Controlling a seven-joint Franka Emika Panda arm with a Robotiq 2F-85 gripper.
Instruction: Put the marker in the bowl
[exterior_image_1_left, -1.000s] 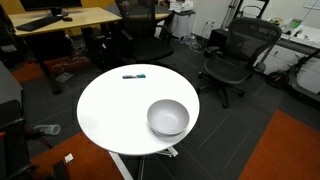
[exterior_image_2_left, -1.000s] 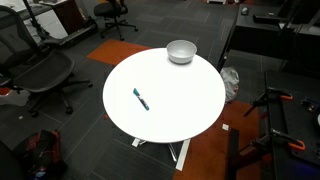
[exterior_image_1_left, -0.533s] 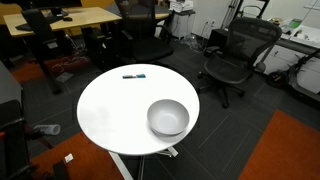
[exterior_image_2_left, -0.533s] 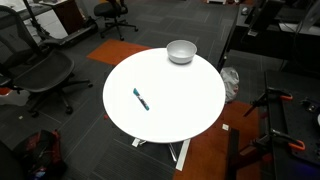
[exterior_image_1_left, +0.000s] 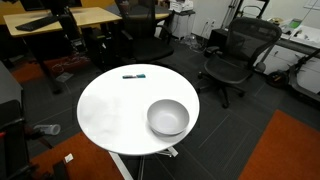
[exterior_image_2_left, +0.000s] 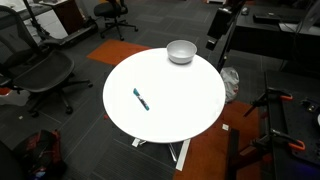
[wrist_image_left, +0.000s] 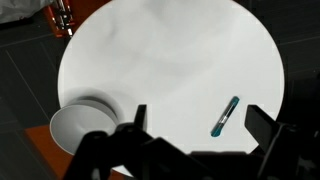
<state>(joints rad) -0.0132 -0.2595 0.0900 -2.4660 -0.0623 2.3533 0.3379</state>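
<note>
My gripper (wrist_image_left: 195, 112) hangs above the round white worktop (wrist_image_left: 170, 55) with its two dark fingers (wrist_image_left: 136, 122) spread wide apart and nothing between them but the marker on the worktop far below. It touches neither object.

In the wrist view the marker (wrist_image_left: 225, 116) lies flat on the worktop toward the right. It is slanted, with its teal-blue end pointing to the near side, and it sits just inside my right finger in the picture. The bowl (wrist_image_left: 75, 128) stands upright at the lower left, close to the worktop's edge and outside my left finger. It is empty, and part of its rim is hidden behind the gripper body.

In both exterior views the marker (exterior_image_1_left: 133, 75) (exterior_image_2_left: 141, 99) and the bowl (exterior_image_1_left: 168, 117) (exterior_image_2_left: 181, 51) are well apart, on opposite parts of the worktop (exterior_image_1_left: 110, 115) (exterior_image_2_left: 185, 100). The marker rests alone on the open surface and the bowl stands near the rim.

Around the worktop, in an exterior view, a black office chair (exterior_image_1_left: 235, 55) stands on the far right and a wooden desk (exterior_image_1_left: 75, 16) on the far left, over dark carpet.
</note>
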